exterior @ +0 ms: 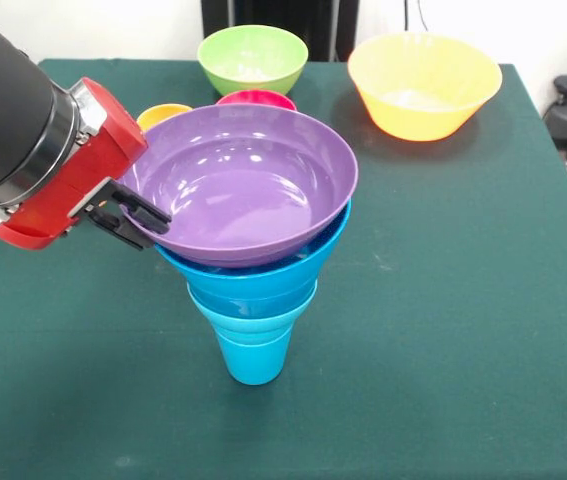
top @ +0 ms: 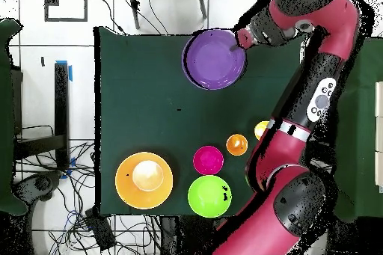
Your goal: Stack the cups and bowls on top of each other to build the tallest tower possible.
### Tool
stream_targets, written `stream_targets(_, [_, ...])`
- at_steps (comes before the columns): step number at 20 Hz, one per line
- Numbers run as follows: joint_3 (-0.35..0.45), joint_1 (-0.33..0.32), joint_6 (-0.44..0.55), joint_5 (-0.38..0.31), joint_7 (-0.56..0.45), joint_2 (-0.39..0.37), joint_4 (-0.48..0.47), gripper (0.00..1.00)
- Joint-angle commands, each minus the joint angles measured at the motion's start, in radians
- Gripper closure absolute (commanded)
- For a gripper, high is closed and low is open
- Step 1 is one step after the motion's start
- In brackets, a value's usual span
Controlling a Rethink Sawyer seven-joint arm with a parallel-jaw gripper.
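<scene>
The tower stands mid-table: a blue cup (exterior: pixel 253 352) at the base, blue bowls (exterior: pixel 255 278) widening above it, and a purple bowl (exterior: pixel 243 185) on top, also seen from above (top: pixel 214 61). My gripper (exterior: pixel 139 218) is at the purple bowl's left rim, one finger over the rim and one outside it, shut on the rim; in the overhead view it (top: pixel 241 41) is at the bowl's right edge. The largest yellow-orange bowl (exterior: pixel 423 85) stands apart at the far right. The arm hides most of the yellow cup (top: pixel 262 128).
A green bowl (exterior: pixel 253 58), a red bowl (exterior: pixel 256 98) and an orange cup (exterior: pixel 163 115) stand behind the tower at the table's far side. In the overhead view they lie near the robot's base: green bowl (top: pixel 209 196), red bowl (top: pixel 208 160), orange cup (top: pixel 236 144), yellow-orange bowl (top: pixel 143 179).
</scene>
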Motion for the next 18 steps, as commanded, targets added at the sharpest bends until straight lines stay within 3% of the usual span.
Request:
stream_targets(1, [-0.119, 0.047, -0.058, 0.008, -0.112, -0.040, 0.017, 1.00])
stream_targets(18, [-0.163, 0.048, -0.095, 0.085, -0.067, -0.035, 0.060, 1.00])
